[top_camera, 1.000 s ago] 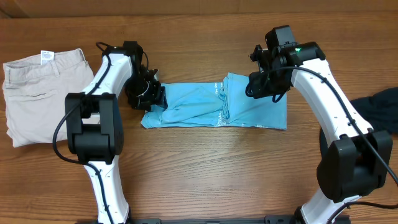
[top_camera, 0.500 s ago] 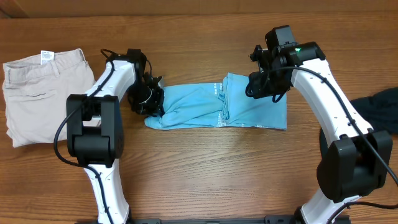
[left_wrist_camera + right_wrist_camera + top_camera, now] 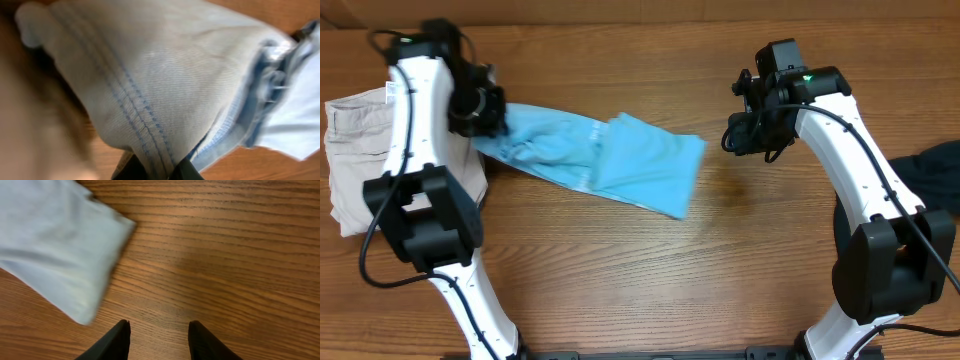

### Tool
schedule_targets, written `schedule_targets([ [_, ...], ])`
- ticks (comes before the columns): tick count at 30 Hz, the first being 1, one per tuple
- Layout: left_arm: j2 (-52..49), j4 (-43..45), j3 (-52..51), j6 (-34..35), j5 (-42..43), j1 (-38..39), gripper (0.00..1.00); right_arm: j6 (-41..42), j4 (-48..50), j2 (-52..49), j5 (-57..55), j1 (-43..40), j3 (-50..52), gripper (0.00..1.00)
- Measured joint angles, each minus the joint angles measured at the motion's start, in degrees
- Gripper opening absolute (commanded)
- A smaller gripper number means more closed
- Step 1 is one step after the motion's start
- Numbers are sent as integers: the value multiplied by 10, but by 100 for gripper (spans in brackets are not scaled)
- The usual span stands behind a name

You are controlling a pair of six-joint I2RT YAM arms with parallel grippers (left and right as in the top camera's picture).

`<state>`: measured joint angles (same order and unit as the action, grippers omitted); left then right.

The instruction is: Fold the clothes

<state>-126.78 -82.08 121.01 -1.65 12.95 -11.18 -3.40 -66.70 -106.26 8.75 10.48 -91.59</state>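
The light blue T-shirt (image 3: 610, 160), folded into a long strip, lies slantwise across the table's middle. My left gripper (image 3: 490, 125) is shut on its left end, next to the beige shorts (image 3: 360, 160) lying flat at the far left. In the left wrist view the stitched blue cloth (image 3: 160, 75) fills the frame and is pinched between the jaws of the left gripper (image 3: 160, 171). My right gripper (image 3: 745, 138) hangs open over bare wood, to the right of the shirt. In the right wrist view the shirt's corner (image 3: 55, 245) lies up and left of the right gripper (image 3: 159, 340).
A black garment (image 3: 932, 172) lies bunched at the right edge, behind the right arm's base. Both arm bases stand at the near edge of the wooden table (image 3: 740, 260).
My left gripper closed on the shirt's left end and pulled it left and toward the back, up beside the shorts. The shirt slid out from under the right gripper, which stayed put.
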Motion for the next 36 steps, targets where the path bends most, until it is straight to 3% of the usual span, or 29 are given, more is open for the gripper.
schedule_targets([
  [7, 0, -35, 35, 0, 35, 17, 12, 2, 0, 0, 0, 0, 0, 42],
  [14, 0, -54, 35, 10, 60, 126, 11, 2, -2, 0, 0, 0, 0, 42],
  [22, 0, -29, 35, 46, 74, 226, 11, 2, -4, 0, 0, 0, 0, 43],
  [36, 0, 6, 35, 62, 99, 301, 16, 2, -4, 0, 0, 0, 0, 46],
])
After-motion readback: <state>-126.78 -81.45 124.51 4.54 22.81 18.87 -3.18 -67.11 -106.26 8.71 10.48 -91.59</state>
